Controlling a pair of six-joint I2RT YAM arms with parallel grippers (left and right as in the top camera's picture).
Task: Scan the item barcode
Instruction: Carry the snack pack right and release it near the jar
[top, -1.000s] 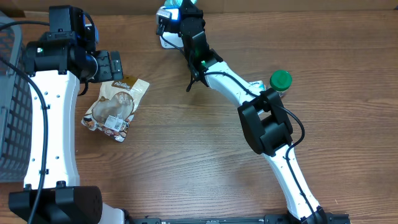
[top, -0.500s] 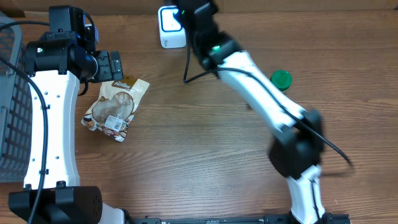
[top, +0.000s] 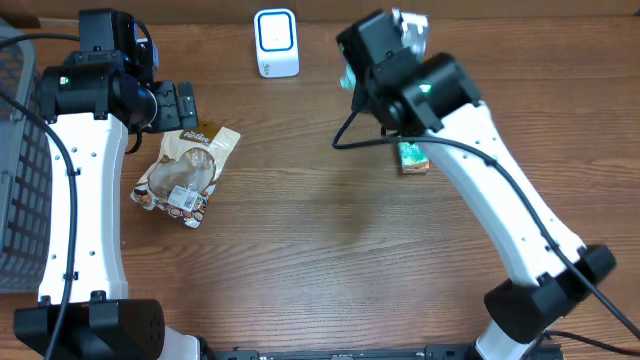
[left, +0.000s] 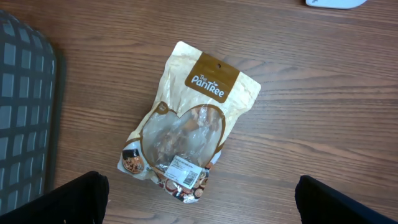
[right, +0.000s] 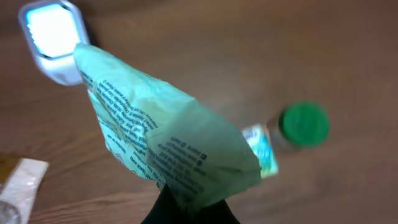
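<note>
White arm links (top: 95, 230), black joints (top: 95, 92), black cables (top: 360, 145), green light (top: 427, 88)

My right wrist view is smeared. The print on the green pouch (right: 161, 143) is unreadable, and the right pincer (right: 186, 211) pinching it is mostly cut off by the bottom edge. The scanner (right: 53, 37) is only a blurred glow there. From overhead, my right arm hides the bottle (top: 412, 158). On the snack bag (left: 186, 124), the sticker (left: 183, 169) is too small to read. The basket (left: 25, 106) is cropped at the left.
</note>
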